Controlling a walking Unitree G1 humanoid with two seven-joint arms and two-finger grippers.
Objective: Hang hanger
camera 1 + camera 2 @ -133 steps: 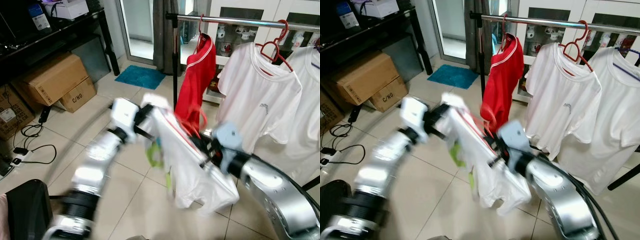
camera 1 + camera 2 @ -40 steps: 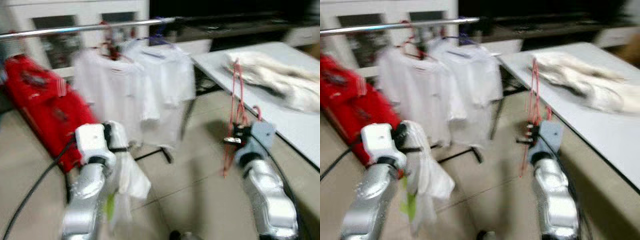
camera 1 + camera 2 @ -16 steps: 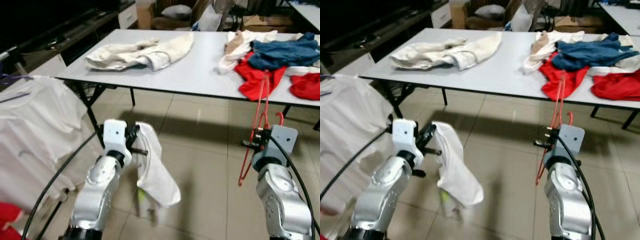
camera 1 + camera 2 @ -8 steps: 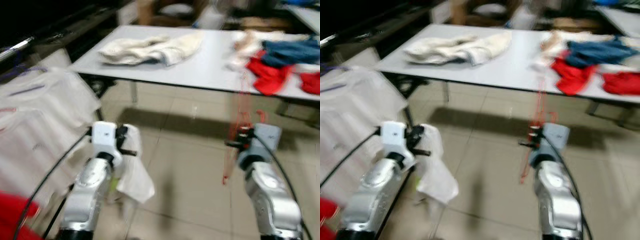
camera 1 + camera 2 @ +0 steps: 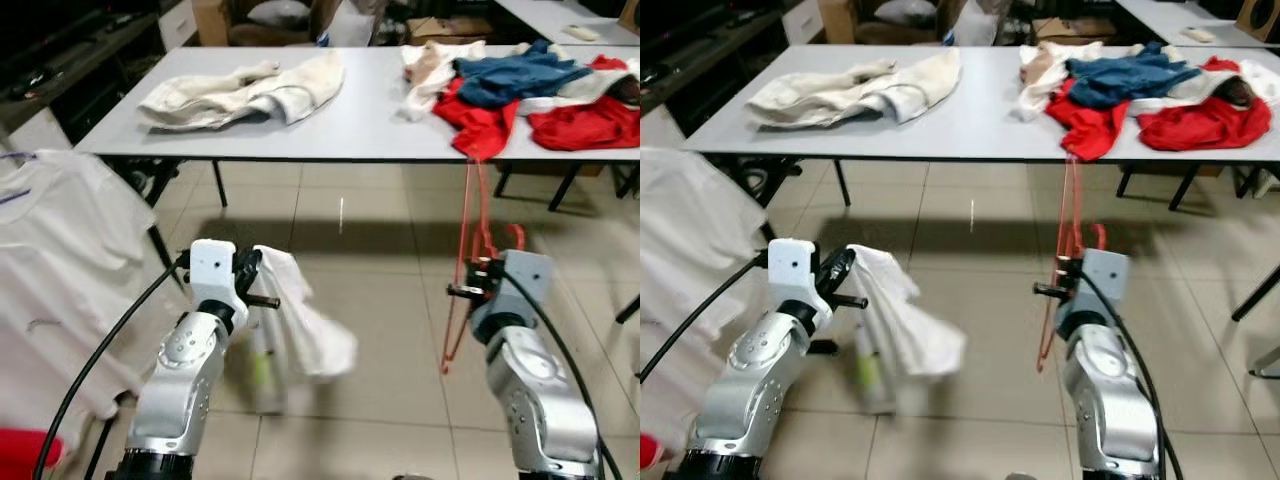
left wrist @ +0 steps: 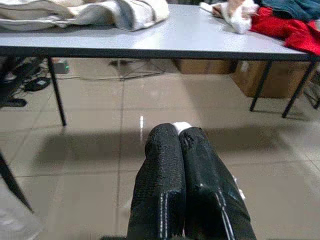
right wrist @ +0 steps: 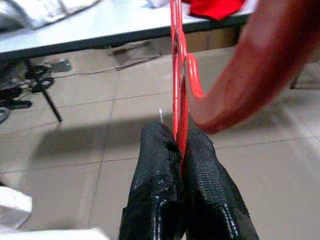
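Observation:
A bare red hanger (image 5: 472,225) stands upright in front of me, and my right gripper (image 5: 470,291) is shut on it near the hook. In the right wrist view the black fingers (image 7: 160,150) pinch the red wire (image 7: 176,75), with the hook (image 7: 250,75) close to the lens. My left gripper (image 5: 252,280) is shut on a white shirt (image 5: 305,325) that hangs from it over the floor. The left wrist view shows a scrap of white cloth (image 6: 180,127) between the closed fingertips (image 6: 165,145).
A long grey table (image 5: 380,115) stands ahead with a cream garment (image 5: 245,88) and a pile of red and blue clothes (image 5: 530,85). White shirts (image 5: 60,250) hang at my left. Tiled floor (image 5: 380,300) lies between me and the table.
The view has swung from the clothes rack to the table. The white shirt in my left gripper has swung out to the right. Both grippers keep their hold.

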